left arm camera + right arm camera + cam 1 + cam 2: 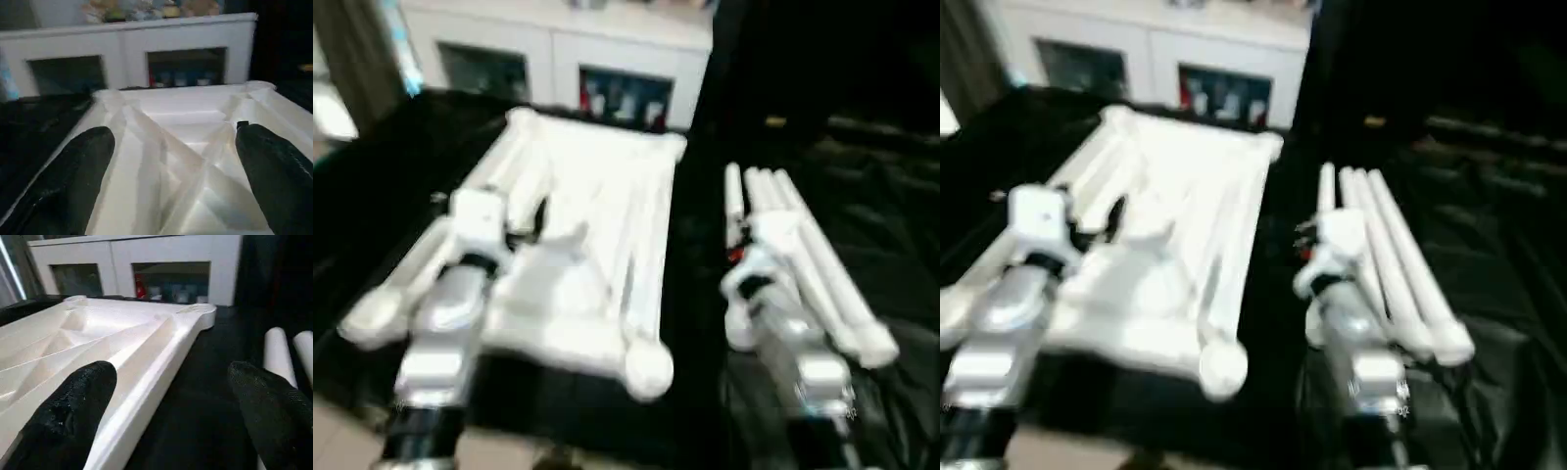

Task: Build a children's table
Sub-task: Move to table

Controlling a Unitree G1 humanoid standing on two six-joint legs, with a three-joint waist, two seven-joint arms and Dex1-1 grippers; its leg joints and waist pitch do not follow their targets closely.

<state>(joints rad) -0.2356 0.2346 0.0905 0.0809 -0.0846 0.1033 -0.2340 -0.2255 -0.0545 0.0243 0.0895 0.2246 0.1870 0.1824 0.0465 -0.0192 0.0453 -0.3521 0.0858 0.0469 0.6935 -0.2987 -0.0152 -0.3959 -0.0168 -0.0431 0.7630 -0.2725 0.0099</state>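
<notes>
left eye view looks down over two silver forearms onto a black cloth (862, 225) spread over the work surface. on the left part of it the white table top (597, 225) lies upside down, ribbed underside up, with diagonal ribs crossing the recess and round corner sockets (648, 367) at its corners. the near right socket sticks out toward the robot, and the far corners sit close to a white cabinet (558, 44) with open compartments at the far side of the scene.

to the right of the top, apart from it across a strip of black cloth, a bundle of white tube legs (803, 255) lies side by side, running from far to near; how many there are cannot be told exactly.

the left gripper (171, 161) hangs over the near left part of the table top, its two black fingers (73, 176) spread wide with the ribbed underside between and beyond them; they hold nothing. the right gripper (171, 411) sits above the gap between the top's right edge and the legs, its black fingers (274, 416) also spread wide and empty, one over the rim of the top, the other over the legs. whether either finger touches what is under it cannot be told.
</notes>
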